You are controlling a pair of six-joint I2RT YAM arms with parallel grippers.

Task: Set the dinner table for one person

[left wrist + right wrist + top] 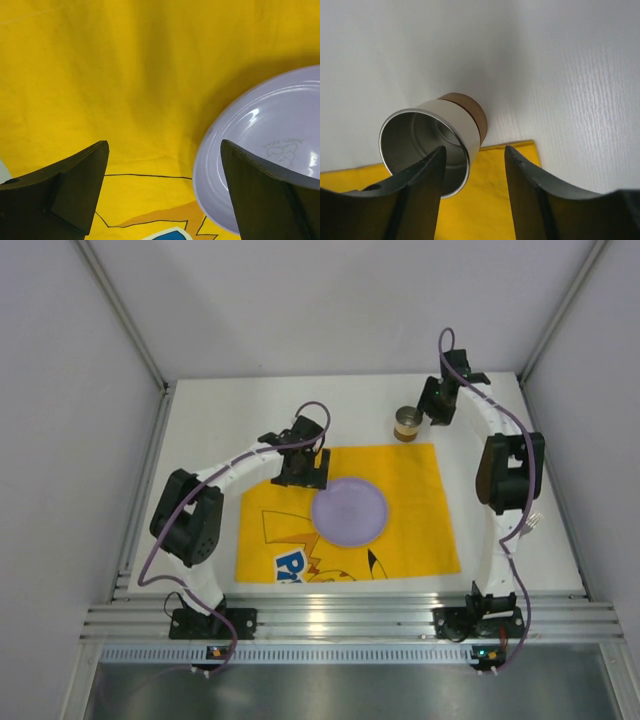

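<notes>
The white dinner table [205, 435] carries a yellow cartoon-printed mat [420, 530] with a lavender plate [349, 511] on its middle. A steel cup with a brown base [407, 424] stands on the table just past the mat's far edge. My left gripper [301, 469] hovers over the mat at the plate's far left rim. It is open and empty in the left wrist view [164, 145], with the plate [270, 130] under its right finger. My right gripper [437, 401] is open beside the cup. In the right wrist view [473, 150] the cup [455, 120] sits by its left finger, not gripped.
A silvery utensil [531, 524] lies on the table at the right, partly hidden by the right arm's elbow. Grey walls close in the table at the left, the right and the back. A metal rail runs along the near edge.
</notes>
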